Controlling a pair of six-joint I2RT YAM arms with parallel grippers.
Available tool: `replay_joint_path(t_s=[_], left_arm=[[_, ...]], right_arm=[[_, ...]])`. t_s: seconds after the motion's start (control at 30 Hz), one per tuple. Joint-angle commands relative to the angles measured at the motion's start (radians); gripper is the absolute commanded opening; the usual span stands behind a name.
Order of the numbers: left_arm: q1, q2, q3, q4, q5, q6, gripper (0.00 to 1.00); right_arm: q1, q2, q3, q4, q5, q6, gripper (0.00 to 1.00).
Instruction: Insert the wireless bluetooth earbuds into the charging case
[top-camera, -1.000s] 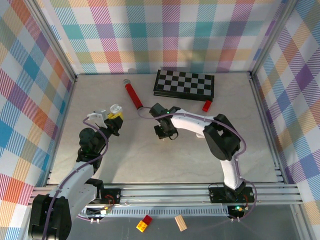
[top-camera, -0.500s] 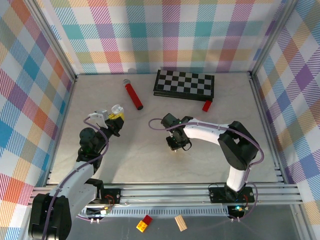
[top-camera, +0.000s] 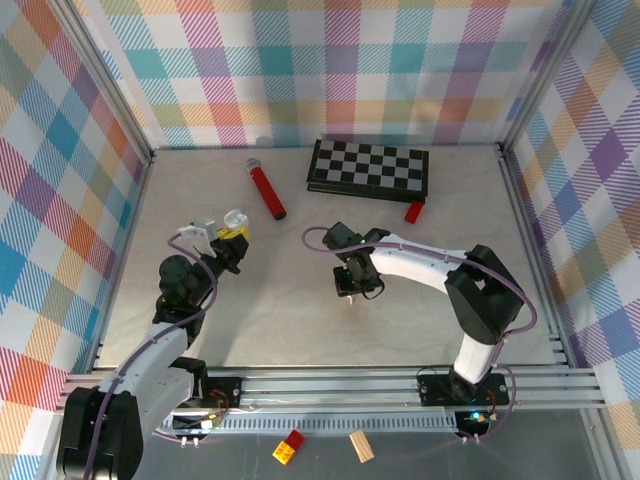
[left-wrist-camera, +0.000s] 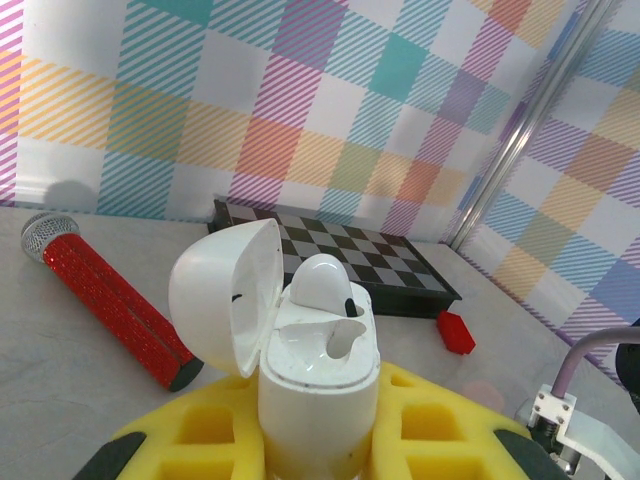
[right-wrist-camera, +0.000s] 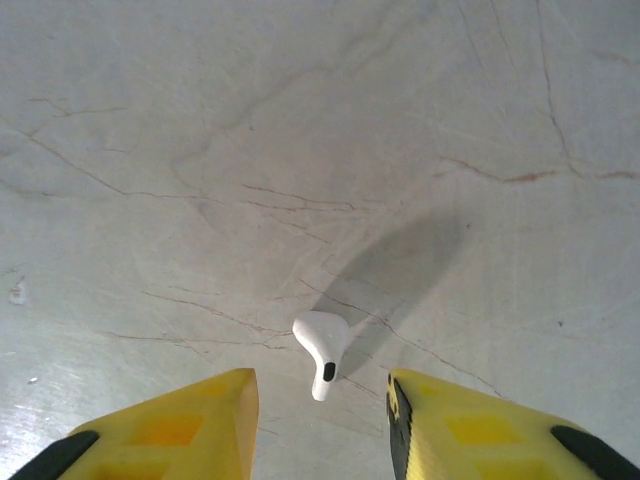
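Left gripper (top-camera: 230, 234) raised, pointing level, jaws clamped on case (left-wrist-camera: 320, 395). Right gripper (top-camera: 352, 288) low, pointing straight down, jaws parted.

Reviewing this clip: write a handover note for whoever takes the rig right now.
Left pincer: shut on the case, lid open.
Right pincer: open, low over the table, a finger either side of the loose earbud, not touching it.
Done: one seated earbud is in the case.
Right: grip the loose earbud, seat it in the empty slot.
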Motion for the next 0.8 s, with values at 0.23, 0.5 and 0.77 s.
replay_joint_path(t_s=[0.23, 0.5, 0.77], left_arm=[[0.01, -0.001, 0.021, 0.018, 0.032, -0.011, 0.05], [0.01, 0.0, 0.021, 0.009, 0.033, -0.006, 0.05], [0.009, 0.002, 0.018, 0.009, 0.032, -0.005, 0.05]], right_arm=[[-0.003, 0.087, 0.055, -0.052, -0.001, 0.009, 0.33], [-0.012, 0.135, 0.087, -0.041, -0.019, -0.019, 0.29], [-0.012, 0.145, 0.065, -0.027, -0.035, -0.02, 0.25]])
